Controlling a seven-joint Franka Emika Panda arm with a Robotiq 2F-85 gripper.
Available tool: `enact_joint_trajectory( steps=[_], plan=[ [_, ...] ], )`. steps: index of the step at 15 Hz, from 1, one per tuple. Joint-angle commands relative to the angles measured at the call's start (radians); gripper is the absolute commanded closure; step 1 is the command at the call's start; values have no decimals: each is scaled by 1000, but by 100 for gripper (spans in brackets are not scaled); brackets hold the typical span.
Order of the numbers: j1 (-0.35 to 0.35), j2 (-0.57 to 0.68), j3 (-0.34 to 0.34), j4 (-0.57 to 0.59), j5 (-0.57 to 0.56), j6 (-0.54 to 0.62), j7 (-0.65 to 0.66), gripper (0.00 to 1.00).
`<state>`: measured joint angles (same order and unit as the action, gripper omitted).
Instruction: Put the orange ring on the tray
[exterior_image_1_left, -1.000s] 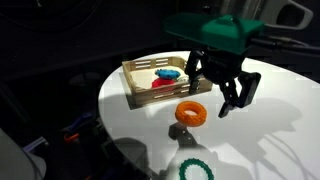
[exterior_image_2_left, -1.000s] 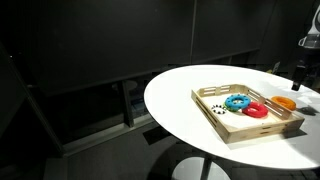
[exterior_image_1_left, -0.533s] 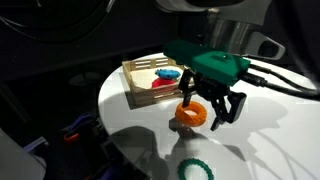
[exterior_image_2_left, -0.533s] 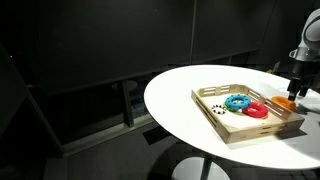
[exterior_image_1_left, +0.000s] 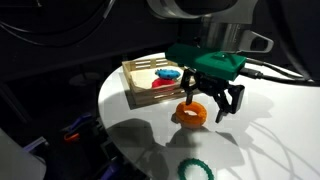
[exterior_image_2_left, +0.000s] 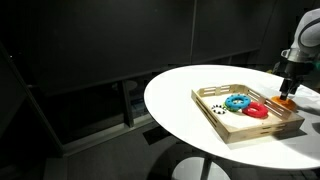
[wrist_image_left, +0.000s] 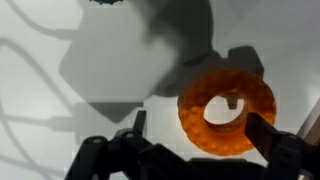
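The orange ring (exterior_image_1_left: 190, 114) lies flat on the white round table, just in front of the tray (exterior_image_1_left: 141, 92); it also shows in an exterior view (exterior_image_2_left: 287, 101) and in the wrist view (wrist_image_left: 227, 112). The light-wood tray (exterior_image_2_left: 232, 129) holds a blue ring (exterior_image_2_left: 238, 101) and a red ring (exterior_image_2_left: 257, 111). My gripper (exterior_image_1_left: 208, 105) is open and low over the orange ring. In the wrist view my gripper (wrist_image_left: 198, 130) has one finger at the ring's right rim and the other well clear on its left. Nothing is held.
A green ring (exterior_image_1_left: 195, 170) lies near the table's front edge, also at the top of the wrist view (wrist_image_left: 108, 3). A small black-and-white piece (exterior_image_2_left: 218, 108) lies in the tray. The white table (exterior_image_1_left: 130, 130) ends close by; all around is dark.
My gripper has moved from beside the ring to over it and come down toward it, still open. The orange ring has not moved.
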<state>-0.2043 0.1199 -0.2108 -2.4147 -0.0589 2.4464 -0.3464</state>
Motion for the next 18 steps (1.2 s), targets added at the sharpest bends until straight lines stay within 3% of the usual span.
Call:
enact_joint_trajectory(
  steps=[1, 7, 8, 9, 11, 18],
  plan=[
    [-3, 3, 6, -2, -45, 32, 19, 0],
    [-8, 25, 3, 0, -54, 41, 29, 0],
    [-7, 31, 2, 1, -58, 44, 33, 5],
    [-7, 35, 2, 3, -62, 45, 37, 26],
    [-7, 44, 1, 5, -67, 50, 42, 31],
    [-7, -4, 2, 25, -54, -4, 50, 88]
  ],
)
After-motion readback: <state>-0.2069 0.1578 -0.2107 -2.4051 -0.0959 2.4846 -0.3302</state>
